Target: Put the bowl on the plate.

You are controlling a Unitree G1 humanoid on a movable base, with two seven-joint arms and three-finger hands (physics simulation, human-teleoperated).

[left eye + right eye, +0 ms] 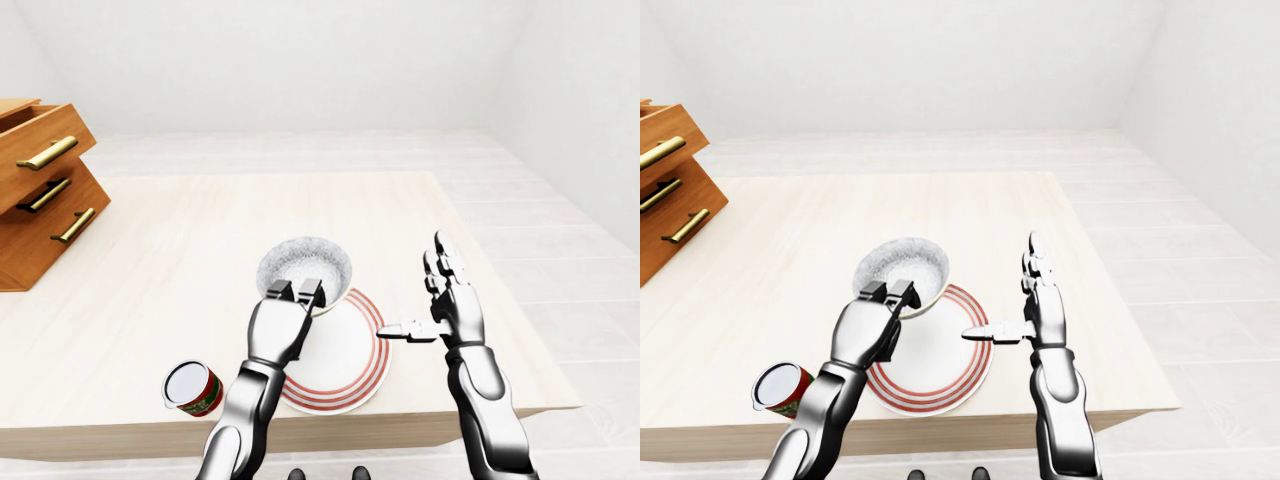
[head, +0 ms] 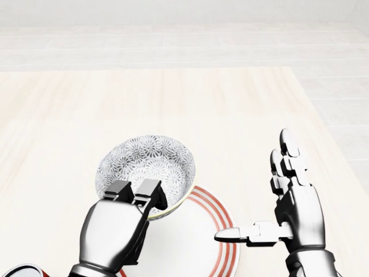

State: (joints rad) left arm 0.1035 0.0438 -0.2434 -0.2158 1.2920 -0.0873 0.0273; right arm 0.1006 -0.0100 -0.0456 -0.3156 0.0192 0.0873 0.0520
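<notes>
The left hand (image 2: pixel 118 228) pinches its fingers (image 2: pixel 147 189) on the near rim of the patterned bowl (image 2: pixel 147 164), tilted over the plate (image 2: pixel 214 212)'s upper-left edge, apparently just clear of it; stiff, light, probably slick and breakable, it suits that rim hold, while the right hand (image 2: pixel 297 208) is spread and empty.

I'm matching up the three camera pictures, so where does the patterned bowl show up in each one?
Left-eye view: bowl just below centre.
Head view: bowl lower left of centre.
Right-eye view: bowl left of centre.
Shared landmark: the red-ringed plate, at the bowl's lower right.
</notes>
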